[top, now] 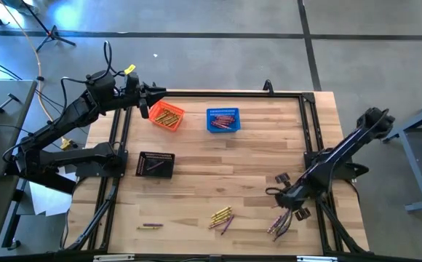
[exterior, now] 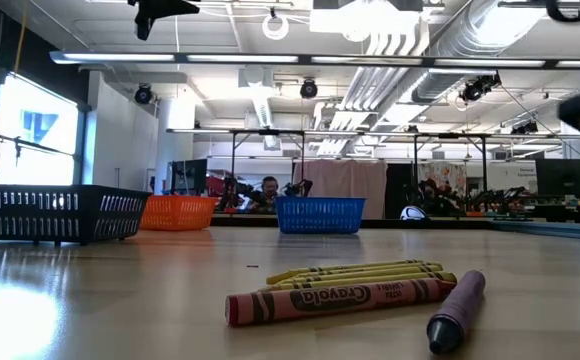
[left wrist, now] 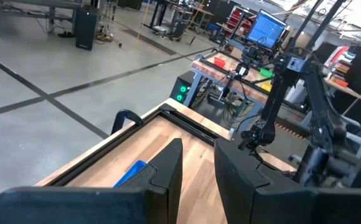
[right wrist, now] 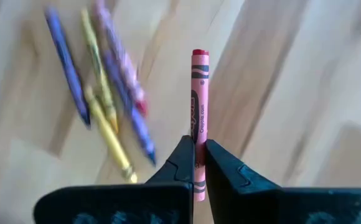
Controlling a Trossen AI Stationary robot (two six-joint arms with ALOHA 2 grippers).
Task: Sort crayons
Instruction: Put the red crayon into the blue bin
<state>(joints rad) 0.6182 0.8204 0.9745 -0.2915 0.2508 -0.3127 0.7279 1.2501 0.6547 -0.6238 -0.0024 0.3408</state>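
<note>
Near the table's front right corner, the right gripper (right wrist: pixel 196 155) is clamped on a red crayon (right wrist: pixel 198 106), just above a loose pile of crayons (top: pixel 279 225). Over the orange basket (top: pixel 166 116) at the far left, the left gripper (top: pixel 155 90) hovers, fingers slightly apart, empty.

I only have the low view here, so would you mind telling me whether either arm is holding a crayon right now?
Observer: Yes. The right gripper is shut on a red crayon, seen between its fingers in the right wrist view.
Operator: Thanks. Where is that arm over the table?
Observer: Near the loose crayon pile by the table's front right corner.
Operator: And the left arm?
Observer: The left gripper waits at the far left, beside the orange basket, which already holds yellow crayons.
</note>
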